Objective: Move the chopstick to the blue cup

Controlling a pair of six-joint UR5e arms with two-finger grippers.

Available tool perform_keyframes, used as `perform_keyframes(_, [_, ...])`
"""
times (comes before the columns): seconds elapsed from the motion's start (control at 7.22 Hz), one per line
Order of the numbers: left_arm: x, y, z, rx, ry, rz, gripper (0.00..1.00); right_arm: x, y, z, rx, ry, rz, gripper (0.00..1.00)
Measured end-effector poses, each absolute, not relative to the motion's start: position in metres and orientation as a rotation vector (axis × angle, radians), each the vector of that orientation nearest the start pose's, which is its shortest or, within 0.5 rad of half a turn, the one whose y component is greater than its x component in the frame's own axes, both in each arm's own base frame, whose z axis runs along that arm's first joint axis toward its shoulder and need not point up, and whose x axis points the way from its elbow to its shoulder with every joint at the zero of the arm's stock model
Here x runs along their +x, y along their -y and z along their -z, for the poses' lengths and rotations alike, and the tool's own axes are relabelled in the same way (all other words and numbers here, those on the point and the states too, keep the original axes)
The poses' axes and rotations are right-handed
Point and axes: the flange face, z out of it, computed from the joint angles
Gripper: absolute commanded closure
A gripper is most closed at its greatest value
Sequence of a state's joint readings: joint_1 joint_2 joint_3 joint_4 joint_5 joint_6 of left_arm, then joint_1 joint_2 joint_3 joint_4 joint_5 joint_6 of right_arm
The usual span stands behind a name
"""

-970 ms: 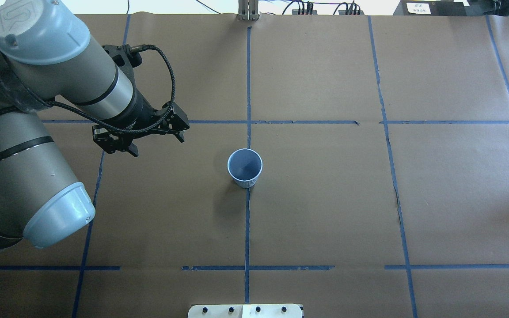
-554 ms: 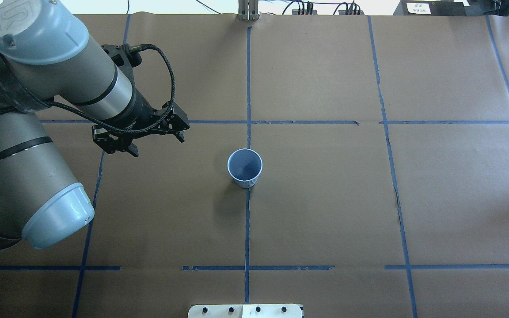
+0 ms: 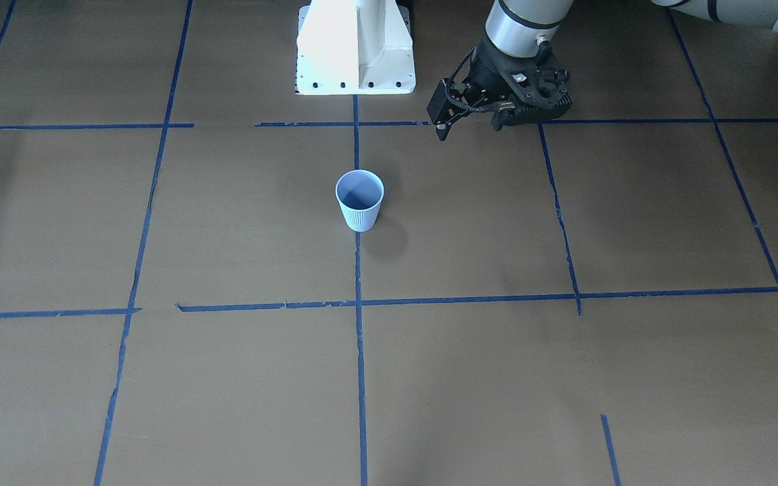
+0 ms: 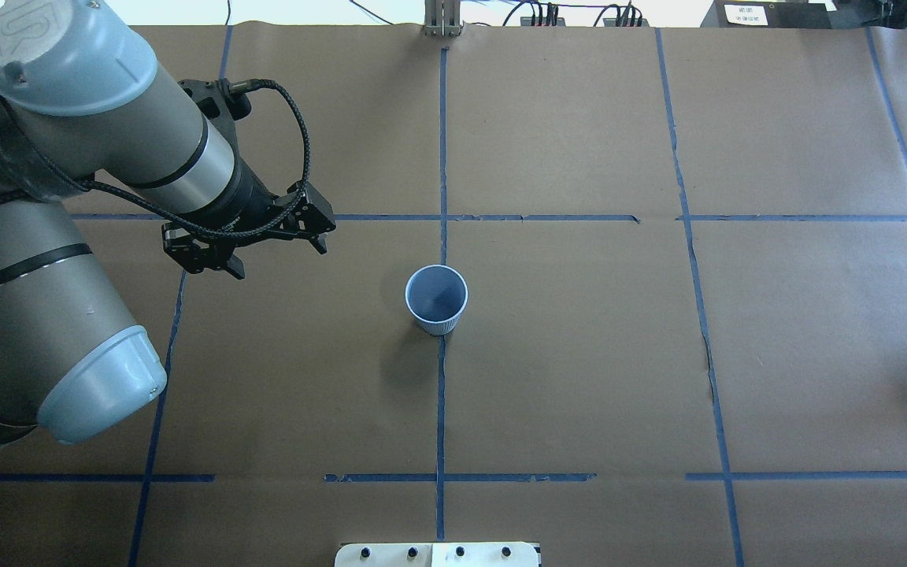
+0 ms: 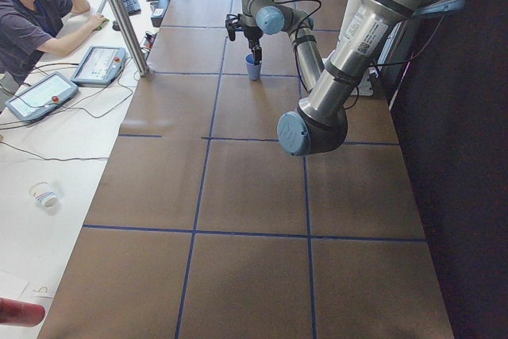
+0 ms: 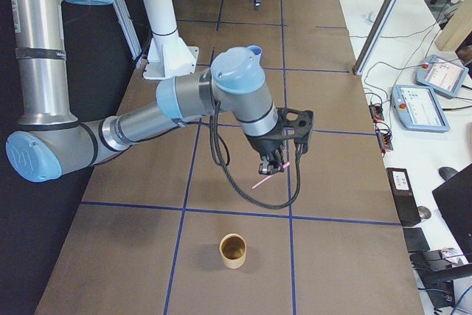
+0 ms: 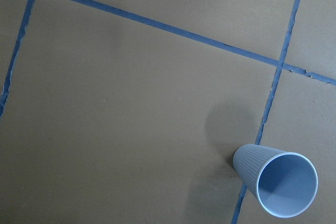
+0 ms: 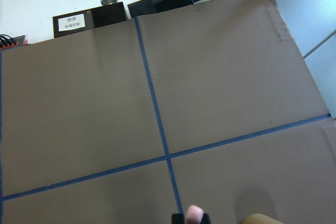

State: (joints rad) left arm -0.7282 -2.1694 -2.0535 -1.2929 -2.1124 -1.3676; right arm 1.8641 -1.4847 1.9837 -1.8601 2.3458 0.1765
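Note:
The blue cup point(image 4: 436, 299) stands upright on the centre tape line, seen also from the front point(image 3: 359, 199) and at the lower right of the left wrist view point(image 7: 278, 182). My left gripper point(image 4: 276, 253) hovers open and holds nothing, to the left of the cup and well apart from it point(image 3: 471, 127). My right gripper point(image 6: 274, 169) is out of the overhead view, far off at the table's right end. It is shut on the pink chopstick point(image 6: 264, 180), which slants down from its fingers. The chopstick's tip point(image 8: 194, 212) shows between the fingers in the right wrist view.
A brown cup point(image 6: 234, 250) stands on the paper just below the right gripper, and its rim shows in the right wrist view point(image 8: 257, 219). The white robot base point(image 3: 355, 47) sits behind the blue cup in the front view. A person sits at a side desk point(image 5: 32, 13) with tablets and cables.
The left arm and its open gripper have barely moved. The blue cup has not moved.

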Motion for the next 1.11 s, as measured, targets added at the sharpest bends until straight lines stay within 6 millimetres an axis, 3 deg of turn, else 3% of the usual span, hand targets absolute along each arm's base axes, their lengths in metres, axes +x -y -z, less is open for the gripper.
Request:
perform_keyframes(0.14, [0.357, 0.430, -0.161, -0.106, -0.924, 0.270, 0.00, 0.188, 0.483, -0.387, 0.222, 0.769, -0.329, 0.98])
perform_keyframes(0.28, [0.351, 0.429, -0.172, -0.100, -0.912, 0.255, 0.00, 0.155, 0.511, -0.330, 0.193, 0.777, -0.291, 0.98])
perform_keyframes(0.42, [0.342, 0.429, -0.184, -0.078, -0.900, 0.219, 0.00, 0.105, 0.529, -0.282, 0.169, 0.784, -0.259, 0.98])
perform_keyframes(0.55, [0.327, 0.435, -0.201, -0.044, -0.880, 0.174, 0.00, 0.037, 0.539, -0.235, 0.150, 0.786, -0.236, 0.98])
perform_keyframes(0.83, [0.287, 0.455, -0.244, 0.019, -0.823, 0.084, 0.00, -0.076, 0.534, -0.164, 0.153, 0.790, -0.204, 0.98])
perform_keyframes(1.11, [0.239, 0.471, -0.293, 0.069, -0.758, -0.006, 0.00, -0.169, 0.515, -0.117, 0.214, 0.838, -0.186, 0.98])
